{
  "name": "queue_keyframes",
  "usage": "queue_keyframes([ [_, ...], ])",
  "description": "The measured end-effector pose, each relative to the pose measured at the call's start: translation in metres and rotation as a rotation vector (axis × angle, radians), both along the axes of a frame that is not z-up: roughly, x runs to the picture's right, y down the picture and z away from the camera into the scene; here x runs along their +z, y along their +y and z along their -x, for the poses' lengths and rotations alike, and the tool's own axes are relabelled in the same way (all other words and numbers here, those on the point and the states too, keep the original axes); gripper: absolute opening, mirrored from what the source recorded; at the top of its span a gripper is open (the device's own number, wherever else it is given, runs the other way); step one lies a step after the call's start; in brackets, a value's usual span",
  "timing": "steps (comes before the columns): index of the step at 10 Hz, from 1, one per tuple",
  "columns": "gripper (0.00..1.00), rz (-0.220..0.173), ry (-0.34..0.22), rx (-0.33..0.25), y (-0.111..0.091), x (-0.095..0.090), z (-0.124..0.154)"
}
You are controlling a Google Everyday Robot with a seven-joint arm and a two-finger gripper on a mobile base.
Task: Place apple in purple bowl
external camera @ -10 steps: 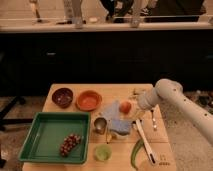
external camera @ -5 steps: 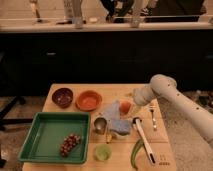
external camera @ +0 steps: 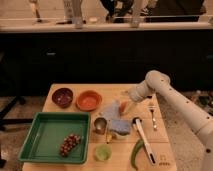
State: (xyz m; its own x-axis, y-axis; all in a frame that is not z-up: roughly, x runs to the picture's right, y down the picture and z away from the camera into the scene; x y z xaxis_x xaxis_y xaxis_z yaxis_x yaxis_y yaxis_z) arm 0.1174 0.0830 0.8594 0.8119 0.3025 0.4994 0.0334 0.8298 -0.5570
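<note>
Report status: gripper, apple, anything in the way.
Gripper open, down at apple. Apple not yet in purple bowl, far left in view. Orange bowl sits between them.

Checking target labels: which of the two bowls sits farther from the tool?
The purple bowl, the leftmost one. The orange bowl lies between it and the tool, which is by the apple, right of both.

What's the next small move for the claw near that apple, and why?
Probably lower the claw around the apple and close it. The claw stands open right at the apple, which lies beside the blue cloth and does not look gripped, and the purple bowl sits far to the left.
</note>
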Motion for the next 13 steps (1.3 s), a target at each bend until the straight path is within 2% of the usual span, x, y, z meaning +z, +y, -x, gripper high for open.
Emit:
queue_keyframes([
  [4,0.80,0.020,-0.023,0.020,0.001,0.020,0.002],
  [9,0.80,0.055,-0.030,0.045,0.014,0.043,-0.007],
  [13,0.80,0.077,-0.025,0.047,0.018,0.052,-0.016],
])
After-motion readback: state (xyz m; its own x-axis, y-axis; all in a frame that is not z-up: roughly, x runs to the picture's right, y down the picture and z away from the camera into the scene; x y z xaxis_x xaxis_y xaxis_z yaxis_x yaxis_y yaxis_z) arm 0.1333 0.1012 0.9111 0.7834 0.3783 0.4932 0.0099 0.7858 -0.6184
